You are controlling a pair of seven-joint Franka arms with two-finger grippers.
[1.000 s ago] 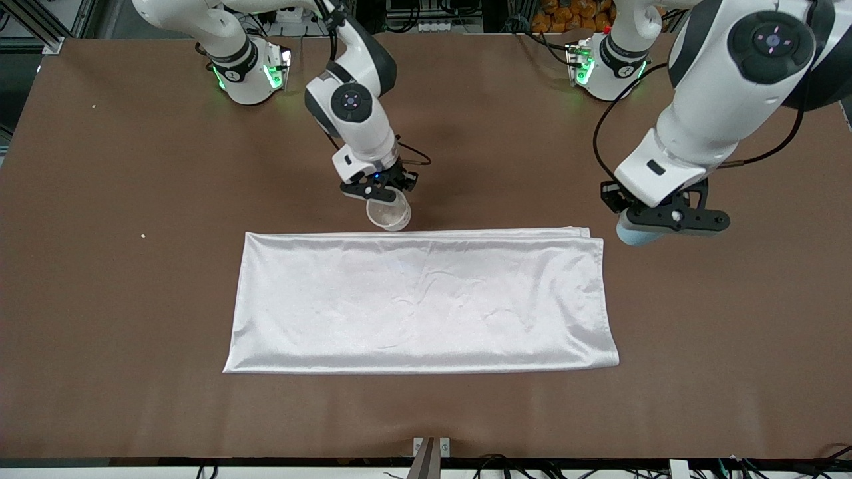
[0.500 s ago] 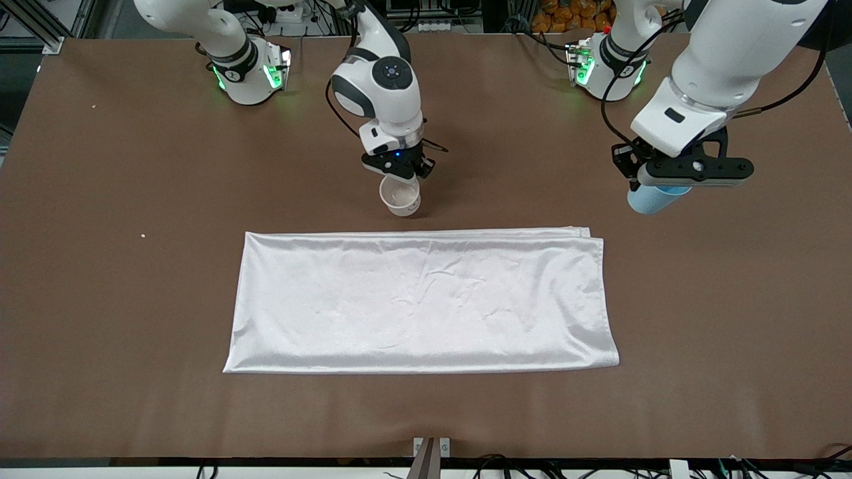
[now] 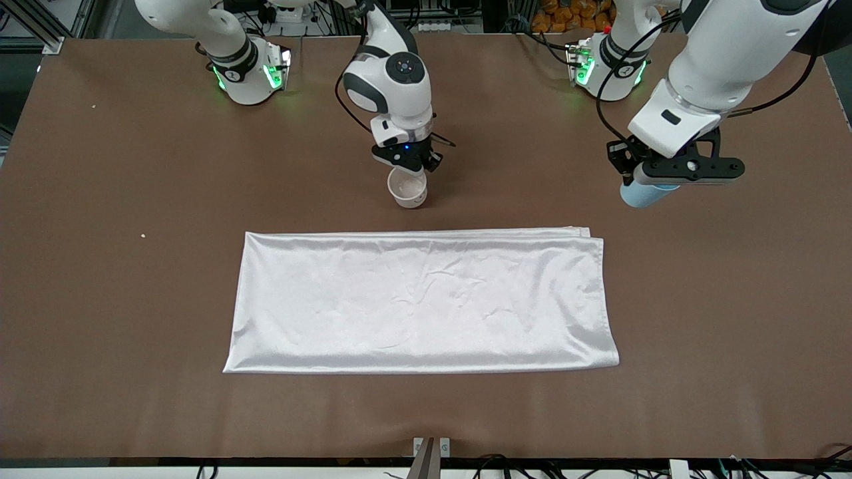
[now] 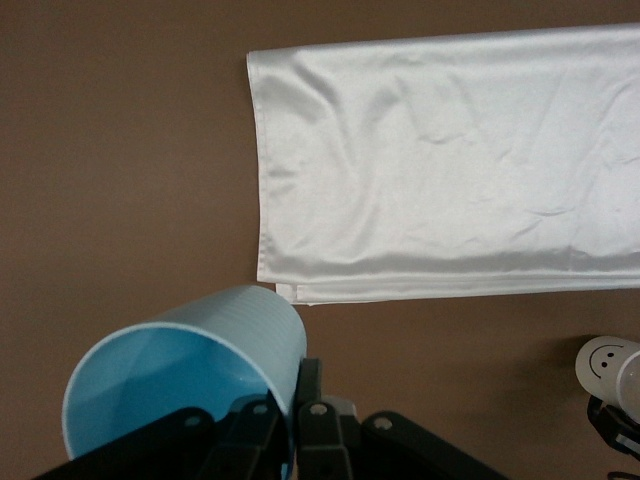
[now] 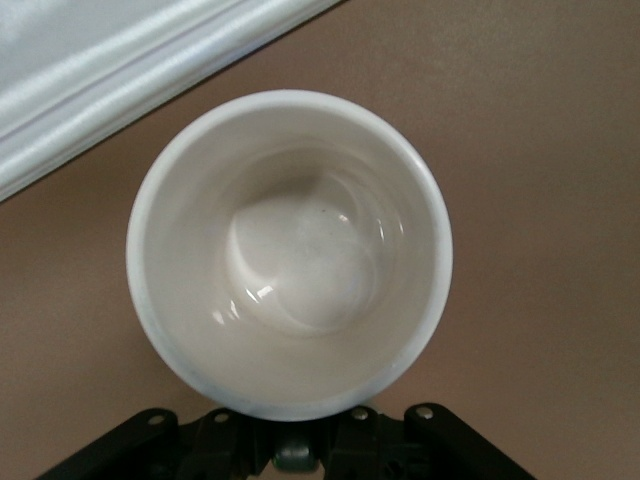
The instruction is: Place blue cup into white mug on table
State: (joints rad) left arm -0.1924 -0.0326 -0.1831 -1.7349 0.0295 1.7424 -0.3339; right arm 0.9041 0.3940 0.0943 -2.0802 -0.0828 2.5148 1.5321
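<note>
The blue cup (image 3: 644,195) hangs tilted over the bare table (image 3: 133,266) toward the left arm's end. My left gripper (image 3: 665,174) is shut on its wall. In the left wrist view the blue cup (image 4: 190,365) shows its open mouth, with the left gripper (image 4: 295,425) pinching its rim. The white mug (image 3: 407,188) is upright just off the cloth's edge on the side of the robots' bases, and my right gripper (image 3: 407,163) is shut on it. The white mug (image 5: 290,250) is empty in the right wrist view, where the right gripper (image 5: 292,445) grips its rim. I cannot tell whether it touches the table.
A white rectangular cloth (image 3: 419,299) lies flat across the middle of the table, nearer to the front camera than both grippers. Its folded edge (image 5: 100,70) runs close beside the mug. Both arms' bases stand along the table's edge at the top of the front view.
The right gripper has carried the mug away from the cloth's edge toward the bases and turned it upright. The left gripper has moved the blue cup slightly toward the bases.
</note>
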